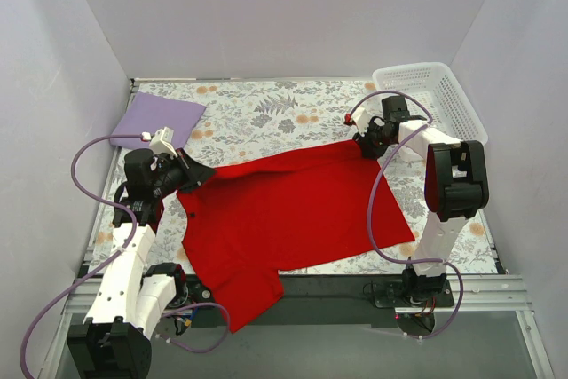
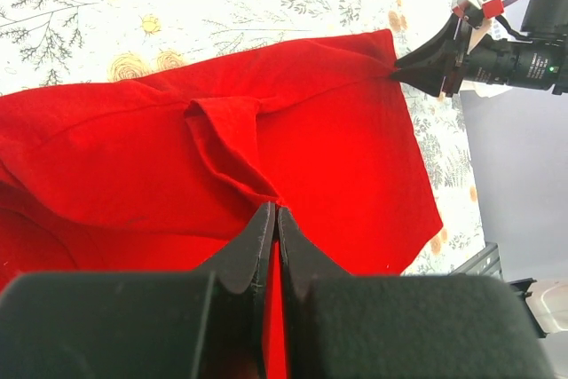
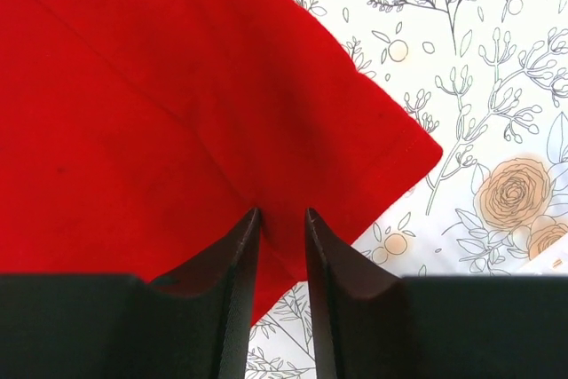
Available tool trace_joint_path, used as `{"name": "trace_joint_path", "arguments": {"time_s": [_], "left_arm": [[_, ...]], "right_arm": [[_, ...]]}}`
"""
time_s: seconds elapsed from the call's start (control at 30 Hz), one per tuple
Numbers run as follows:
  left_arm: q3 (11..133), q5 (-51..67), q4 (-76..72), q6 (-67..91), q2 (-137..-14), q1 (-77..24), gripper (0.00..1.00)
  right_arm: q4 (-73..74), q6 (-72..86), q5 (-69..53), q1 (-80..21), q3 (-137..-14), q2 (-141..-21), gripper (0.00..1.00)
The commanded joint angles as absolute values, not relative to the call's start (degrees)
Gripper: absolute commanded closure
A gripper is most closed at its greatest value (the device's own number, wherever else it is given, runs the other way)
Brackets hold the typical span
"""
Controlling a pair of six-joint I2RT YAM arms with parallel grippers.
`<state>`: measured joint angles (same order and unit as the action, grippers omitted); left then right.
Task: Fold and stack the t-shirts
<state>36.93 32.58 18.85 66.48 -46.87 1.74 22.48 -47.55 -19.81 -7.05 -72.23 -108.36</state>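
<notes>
1. Red t-shirt [image 1: 293, 210] lies spread across the floral table [image 1: 266, 104], with one part spilling over the near edge. The step in hand looks to be a fold. It likely goes best if both arms lift together and keep the cloth taut between them, so nothing bunches in the middle.
2. Left gripper [image 2: 273, 210], at the shirt's left side, is pinched fully closed on a raised tuck of red cloth.
3. Right gripper [image 3: 282, 215], at the shirt's far right corner, has its jaws a narrow gap apart with red cloth lying between them. It does not appear clamped yet, so it should probably close firmly on the corner before any lift.
4. Lilac t-shirt [image 1: 155, 117] sits folded in the far left corner, well apart from the red one, and looks a likely base for the stack.
5. White basket [image 1: 444, 86] stands at the far right corner, just beyond the right arm.
</notes>
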Motion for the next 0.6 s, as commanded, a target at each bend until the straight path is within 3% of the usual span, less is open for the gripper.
{"name": "trace_joint_path", "arguments": {"time_s": [0.0, 0.57], "left_arm": [[39.0, 33.8, 20.2, 66.4, -45.5, 1.6, 1.0], [39.3, 30.1, 23.4, 65.9, -44.8, 1.5, 1.0]], "right_arm": [[22.7, -47.4, -19.5, -7.3, -73.6, -108.6, 0.67], [22.6, -48.0, -18.9, -7.1, -72.7, -105.2, 0.87]]}}
